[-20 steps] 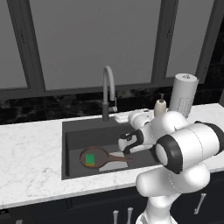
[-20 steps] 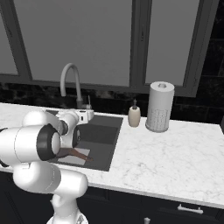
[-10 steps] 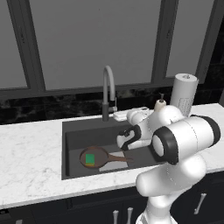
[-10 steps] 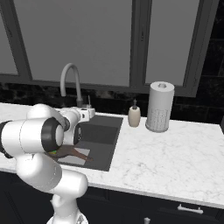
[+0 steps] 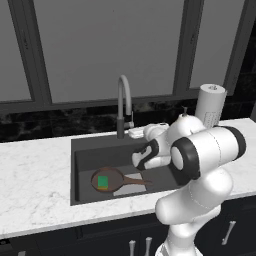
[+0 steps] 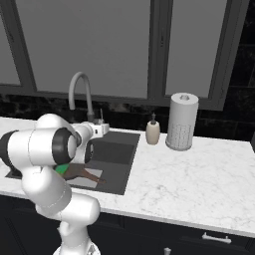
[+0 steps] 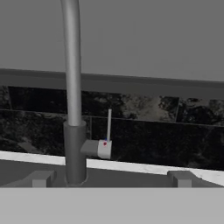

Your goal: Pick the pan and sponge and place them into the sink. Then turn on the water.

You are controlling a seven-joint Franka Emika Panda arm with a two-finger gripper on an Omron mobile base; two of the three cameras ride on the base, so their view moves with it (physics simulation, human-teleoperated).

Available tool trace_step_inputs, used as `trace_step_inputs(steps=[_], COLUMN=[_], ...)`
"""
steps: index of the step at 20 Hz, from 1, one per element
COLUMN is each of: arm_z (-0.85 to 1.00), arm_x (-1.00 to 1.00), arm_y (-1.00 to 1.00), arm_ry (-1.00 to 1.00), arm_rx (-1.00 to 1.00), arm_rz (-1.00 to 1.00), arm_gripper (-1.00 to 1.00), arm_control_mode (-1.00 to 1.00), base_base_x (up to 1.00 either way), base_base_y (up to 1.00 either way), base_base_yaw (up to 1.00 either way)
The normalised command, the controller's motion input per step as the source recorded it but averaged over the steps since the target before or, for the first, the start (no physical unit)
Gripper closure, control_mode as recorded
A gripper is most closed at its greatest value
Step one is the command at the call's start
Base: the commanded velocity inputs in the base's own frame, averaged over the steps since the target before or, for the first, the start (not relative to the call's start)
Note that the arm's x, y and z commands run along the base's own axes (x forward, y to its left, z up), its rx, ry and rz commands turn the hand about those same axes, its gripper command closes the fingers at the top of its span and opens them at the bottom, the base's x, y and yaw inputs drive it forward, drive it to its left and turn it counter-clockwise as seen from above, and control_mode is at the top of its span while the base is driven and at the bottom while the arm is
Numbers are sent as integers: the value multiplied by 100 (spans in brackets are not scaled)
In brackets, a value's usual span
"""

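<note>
In the dark grey rectangular sink (image 5: pixel 85 155), the reddish-brown pan (image 5: pixel 107 179) carried the green sponge (image 5: pixel 103 182). The gripper (image 5: pixel 135 133), apparently spread, had edged toward the arched grey faucet (image 5: pixel 121 102); no water yet.

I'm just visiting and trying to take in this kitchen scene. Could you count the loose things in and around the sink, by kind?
Pans: 1, the pan in the sink
Sponges: 1, the sponge lying in the pan
Soap dispensers: 1, the soap dispenser on the counter
Paper towel rolls: 1, the paper towel roll beside it
Total: 4
</note>
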Motion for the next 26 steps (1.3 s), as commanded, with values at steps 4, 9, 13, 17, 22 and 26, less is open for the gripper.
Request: trace_step_inputs(steps=[4,9,13,17,22,26], arm_z=[-31,-16,-21,-30,-35,-32], arm_x=[6,19,20,13,4,5], arm_y=[0,0,0,0,-2,0], arm_ry=[-10,-10,-10,-10,-10,-8], arm_rx=[0,0,0,0,0,0], arm_rz=[0,0,0,0,0,0], arm_gripper=[-100,-100,-100,-100,-100,-100], arm_control_mode=[-100,-100,-100,-100,-100,-100], base_base_x=[0,0,0,0,0,0], base_base_y=[0,0,0,0,0,0], base_base_yaw=[0,0,0,0,0,0])
